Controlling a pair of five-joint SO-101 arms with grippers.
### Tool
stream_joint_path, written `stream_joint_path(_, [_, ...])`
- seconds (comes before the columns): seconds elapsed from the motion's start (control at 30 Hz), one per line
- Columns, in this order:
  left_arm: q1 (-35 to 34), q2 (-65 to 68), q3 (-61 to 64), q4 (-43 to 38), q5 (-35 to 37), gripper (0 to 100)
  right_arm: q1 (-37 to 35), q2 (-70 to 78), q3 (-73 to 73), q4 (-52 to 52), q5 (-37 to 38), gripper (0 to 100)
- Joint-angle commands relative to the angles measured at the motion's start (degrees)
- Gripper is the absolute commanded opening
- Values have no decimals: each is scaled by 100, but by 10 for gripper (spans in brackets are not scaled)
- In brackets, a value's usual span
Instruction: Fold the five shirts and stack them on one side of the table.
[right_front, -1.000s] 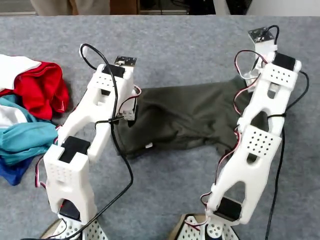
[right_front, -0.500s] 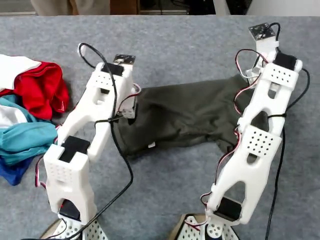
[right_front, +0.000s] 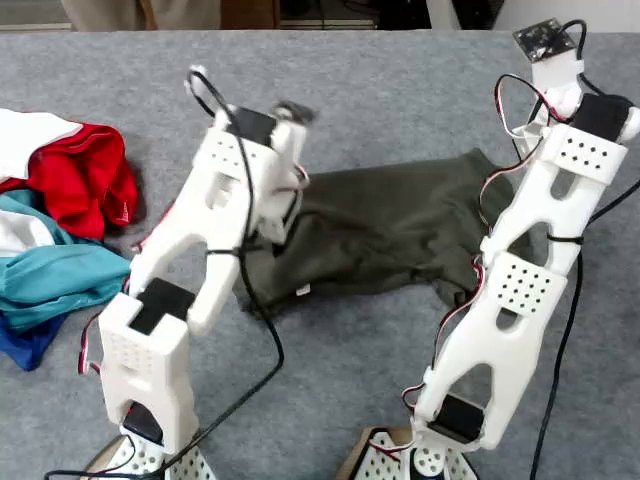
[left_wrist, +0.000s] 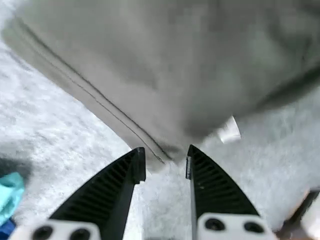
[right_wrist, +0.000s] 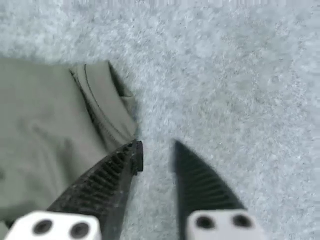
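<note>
High view puts the olive shirt crumpled mid-table between the 2 arms, other shirts heaped beyond the left arm. The left gripper gapes empty at its hem; the right gripper, also parted, hovers by its edge.

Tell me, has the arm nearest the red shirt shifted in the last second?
Yes. The left arm has swung away from the red shirt, which stayed put, and now reaches farther over the dark green shirt.
</note>
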Motion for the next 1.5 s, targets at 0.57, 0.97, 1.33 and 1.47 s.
stream_joint_path(0.57, [-624, -2554, 3138, -1442, -18, 143, -743, -2659, 5719, -879, -440, 5])
stream_joint_path(0.97, [-651, -2396, 3103, -1468, -18, 143, -699, -2695, 6730, -879, -413, 5])
stream_joint_path(1.33, [-651, -2431, 3095, -1477, -26, 143, -690, -4031, 8268, -1240, -404, 5])
stream_joint_path(1.47, [-677, -2440, 3095, -1477, -35, 143, -699, -4673, 9754, -2022, -396, 5])
